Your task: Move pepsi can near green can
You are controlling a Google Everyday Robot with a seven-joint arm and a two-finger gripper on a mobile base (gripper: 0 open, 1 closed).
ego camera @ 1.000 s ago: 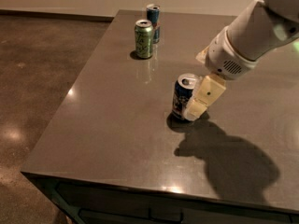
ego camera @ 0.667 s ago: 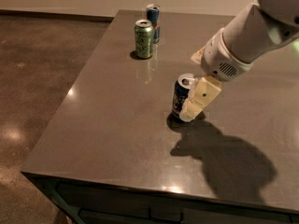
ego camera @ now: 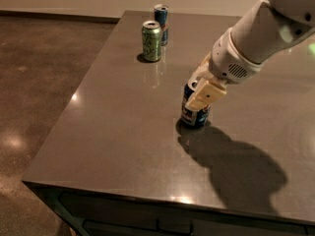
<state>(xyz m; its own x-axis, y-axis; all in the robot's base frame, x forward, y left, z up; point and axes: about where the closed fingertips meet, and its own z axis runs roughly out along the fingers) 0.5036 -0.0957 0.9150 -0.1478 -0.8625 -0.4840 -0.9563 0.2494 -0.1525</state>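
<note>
The hand (ego camera: 199, 95) is down at the pepsi can (ego camera: 196, 118), which stands upright on the table (ego camera: 118, 132) right at the hand. The hand's cream front part covers much of the can's face and rim, so mainly its lower band shows. Whether the hand has closed on the can or only sits around it, I cannot tell.

From the hand, the green can (ego camera: 151, 41) lies well apart, further back on the table and to the left in the view. It is upright, with a slimmer blue can (ego camera: 161, 14) just behind it.

I judge the coming move to be a carry in that direction, setting down short of both cans. The arm (ego camera: 261, 33) is cut off at the upper right edge.
</note>
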